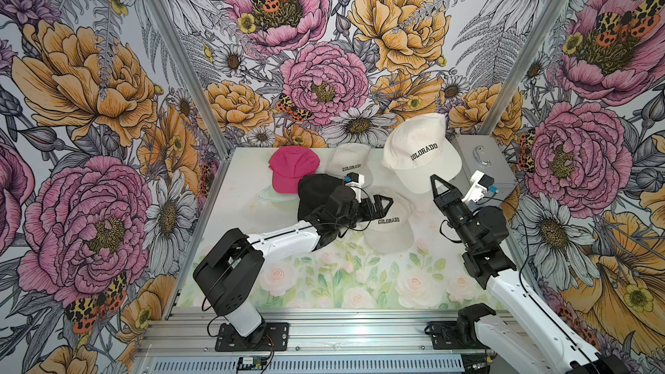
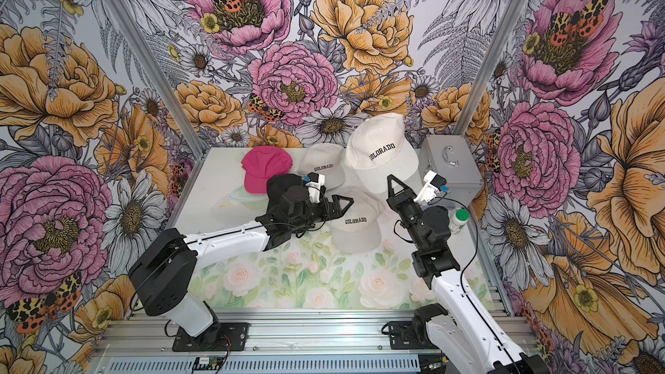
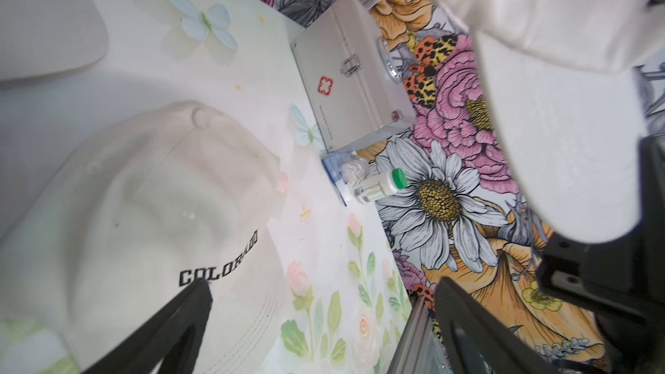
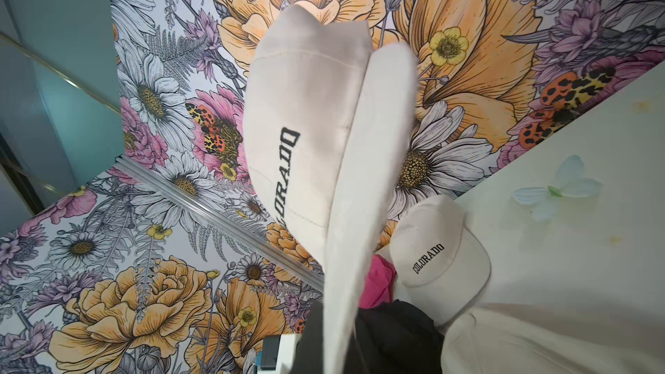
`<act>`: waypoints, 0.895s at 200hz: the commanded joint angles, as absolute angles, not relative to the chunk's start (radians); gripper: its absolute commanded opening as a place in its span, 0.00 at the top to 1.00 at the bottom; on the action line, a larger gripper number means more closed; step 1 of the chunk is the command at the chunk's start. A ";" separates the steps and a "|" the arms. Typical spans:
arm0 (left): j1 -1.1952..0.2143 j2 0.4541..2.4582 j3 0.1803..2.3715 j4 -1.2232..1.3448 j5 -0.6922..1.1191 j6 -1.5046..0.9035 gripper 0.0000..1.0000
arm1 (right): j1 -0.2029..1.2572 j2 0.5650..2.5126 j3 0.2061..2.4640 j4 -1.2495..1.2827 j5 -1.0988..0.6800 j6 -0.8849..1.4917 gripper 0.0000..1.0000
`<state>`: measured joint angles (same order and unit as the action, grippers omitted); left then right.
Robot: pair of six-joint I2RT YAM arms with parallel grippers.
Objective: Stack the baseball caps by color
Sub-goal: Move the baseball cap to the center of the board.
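Right fingers [image 1: 435, 180] pinch raised cap [image 1: 414, 145] brim; left fingers [image 3: 196, 300] spread over flat cap [image 3: 144, 192]

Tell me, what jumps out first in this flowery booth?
The giant flower wallpaper on the walls grabs the eye first. Next, a cream COLORADO cap hangs in the air at the back right, pinched by its brim in the right arm's shut jaws. On the table, a hot pink cap glows at the back left, beside a black cap.
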<state>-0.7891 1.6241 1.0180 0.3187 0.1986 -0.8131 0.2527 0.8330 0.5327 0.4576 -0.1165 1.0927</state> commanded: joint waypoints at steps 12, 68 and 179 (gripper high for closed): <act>-0.779 1.639 1.159 0.469 0.382 -0.819 0.01 | 0.338 0.864 0.558 0.682 -0.039 1.142 1.00; -0.799 1.800 1.332 0.625 0.483 -0.876 0.02 | 0.469 0.930 0.603 0.864 0.033 1.092 1.00; -0.779 1.786 1.204 0.972 0.477 -0.969 0.60 | 0.489 0.944 0.558 0.909 0.147 1.104 1.00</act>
<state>-0.7876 1.8206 1.2449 0.9161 0.4808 -0.9596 0.4812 0.9581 0.5560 0.8238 0.1131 1.1069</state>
